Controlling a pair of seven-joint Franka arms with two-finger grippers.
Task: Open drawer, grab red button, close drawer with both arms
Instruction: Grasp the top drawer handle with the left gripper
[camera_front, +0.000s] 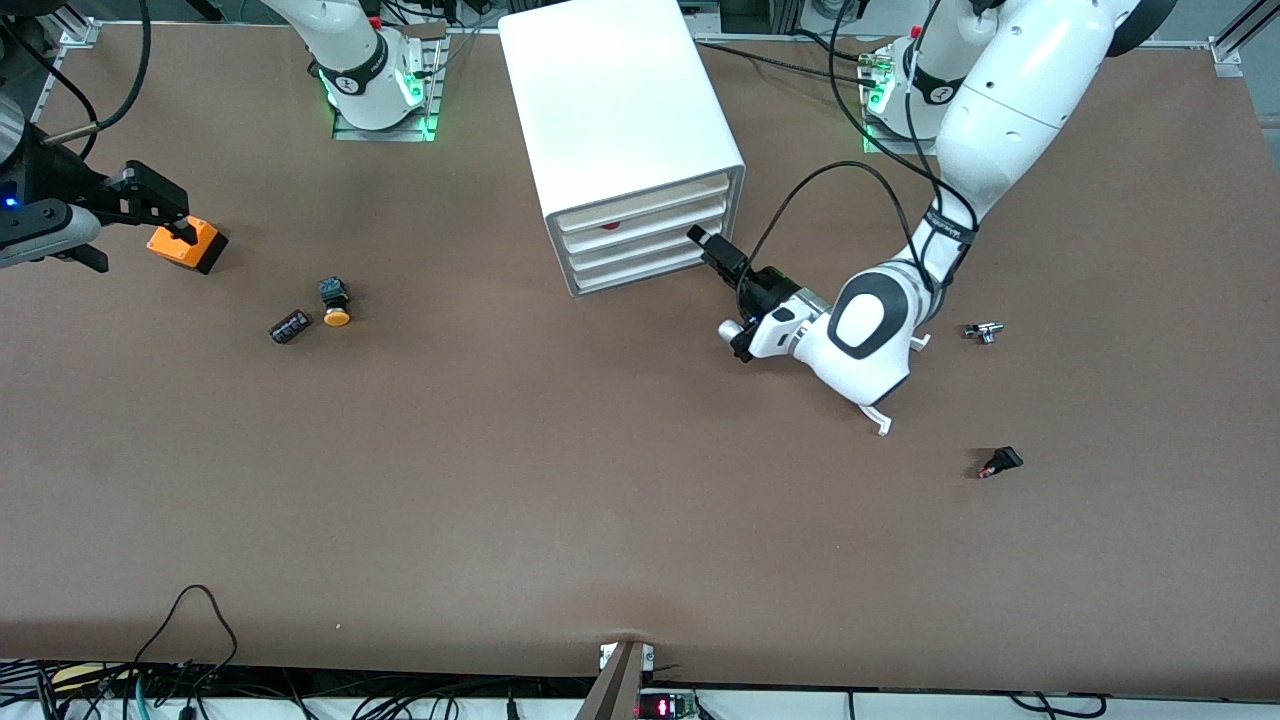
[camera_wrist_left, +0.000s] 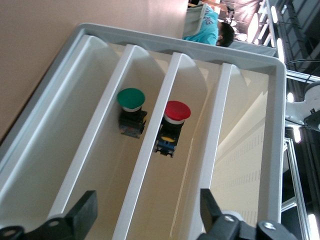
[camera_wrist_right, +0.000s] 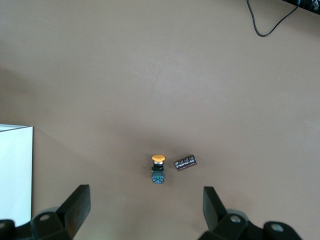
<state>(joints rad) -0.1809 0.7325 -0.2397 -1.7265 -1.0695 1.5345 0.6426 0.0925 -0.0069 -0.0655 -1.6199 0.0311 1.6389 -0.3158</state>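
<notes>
The white cabinet (camera_front: 620, 100) stands at the robots' side of the table, and all four of its drawers look pushed in. The uppermost drawer (camera_front: 655, 207) shows as a thin white front. The red-capped button (camera_wrist_left: 172, 127) lies inside one of the upper trays and shows as a red dot in the front view (camera_front: 612, 226). My left gripper (camera_front: 712, 245) is open and empty, in front of the drawer fronts at the cabinet's corner toward the left arm's end; its fingertips (camera_wrist_left: 82, 212) frame the trays. My right gripper (camera_front: 165, 205) is open and empty, held high over the table.
A green-capped button (camera_wrist_left: 131, 107) lies in the tray below the red one. A yellow-capped button (camera_front: 336, 303) and a dark cylinder (camera_front: 290, 326) lie toward the right arm's end. A small metal part (camera_front: 985, 331) and a small black part (camera_front: 1000, 462) lie toward the left arm's end.
</notes>
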